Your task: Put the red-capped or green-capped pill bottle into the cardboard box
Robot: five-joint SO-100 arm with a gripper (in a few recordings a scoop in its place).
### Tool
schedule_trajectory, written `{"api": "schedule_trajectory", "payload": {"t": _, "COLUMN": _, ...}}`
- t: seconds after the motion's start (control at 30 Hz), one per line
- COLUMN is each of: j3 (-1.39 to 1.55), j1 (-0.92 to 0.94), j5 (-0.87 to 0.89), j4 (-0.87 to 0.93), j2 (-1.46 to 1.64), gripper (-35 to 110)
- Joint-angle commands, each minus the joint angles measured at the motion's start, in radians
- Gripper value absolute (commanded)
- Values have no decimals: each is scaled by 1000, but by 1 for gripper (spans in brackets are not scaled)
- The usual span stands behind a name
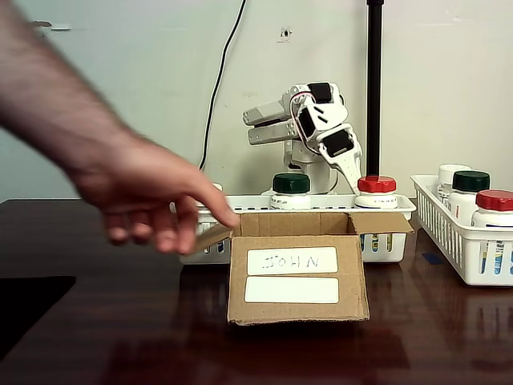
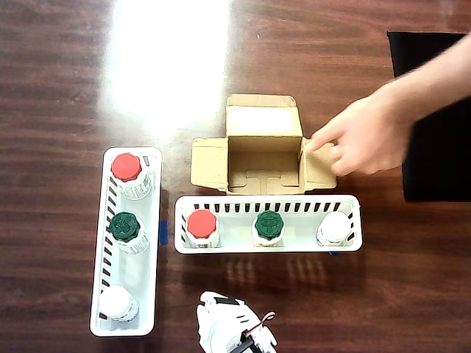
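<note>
- Your robot hand [image 1: 353, 178] sat folded behind the basket [image 2: 346, 202]; couldn't tell if it was open.
- Red-capped bottle [image 1: 377, 189] was right beside it, cardboard box [image 1: 298, 273] just past it, someone's fingers [image 1: 210, 210] on the flap.

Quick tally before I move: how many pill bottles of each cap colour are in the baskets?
Red-capped bottles: 2
Green-capped bottles: 2
White-capped bottles: 2
Total: 6, three in each basket
</note>
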Motion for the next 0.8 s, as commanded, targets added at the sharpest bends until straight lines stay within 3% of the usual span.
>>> {"api": "schedule_trajectory", "payload": {"t": 0.0, "j3": -5, "j1": 627, "j5": 647, "j4": -6, "j2": 60, "gripper": 5}}
{"api": "schedule_trajectory", "payload": {"t": 0.47, "j3": -51, "j1": 580, "j5": 773, "j4": -230, "j2": 60, "gripper": 7}}
{"api": "schedule_trajectory", "payload": {"t": 0.77, "j3": -503, "j1": 178, "j5": 632, "j4": 11, "j2": 18, "gripper": 8}}
